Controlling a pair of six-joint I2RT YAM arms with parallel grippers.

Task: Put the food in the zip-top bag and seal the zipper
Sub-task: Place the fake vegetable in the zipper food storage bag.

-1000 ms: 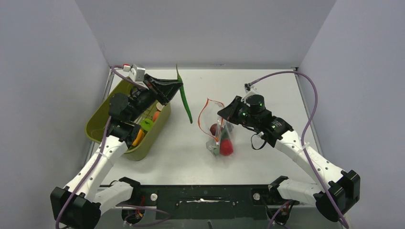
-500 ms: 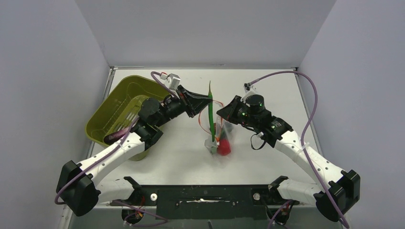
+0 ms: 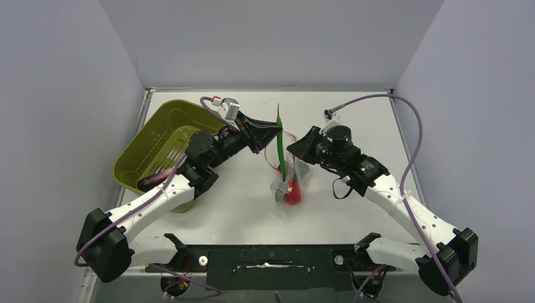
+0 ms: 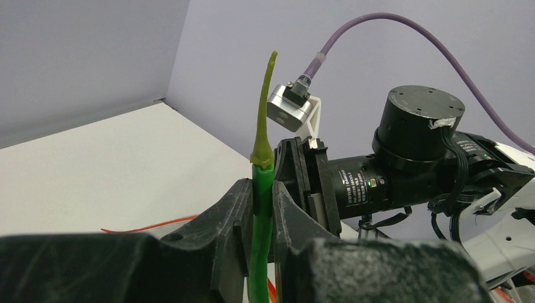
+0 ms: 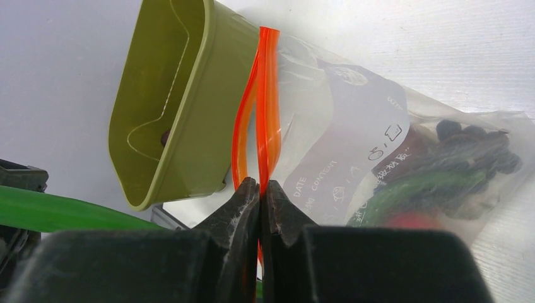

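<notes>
Left pincer (image 3: 276, 130) swung from tub (image 3: 158, 136) to bag (image 3: 279, 187), clenched on green chili (image 3: 281, 154) upright over bag's mouth, right pincer (image 5: 260, 189) pinching orange zipper (image 5: 268, 95), bag resting on tabletop (image 3: 240, 196) right of tub

The zip-top bag (image 5: 404, 107) is carrying a pale write-on panel (image 5: 353, 120). In the right wrist view the printed words "DATE" and "CONTENT" are running slantwise toward one o'clock, starting from the panel's seven o'clock corner. At two o'clock from them, further marks are showing, something like an "8" and a small box, too blurred to read surely. In the left wrist view, fine white print is sitting on a black motor housing (image 4: 356, 183) at four o'clock from centre, too small to read.
</notes>
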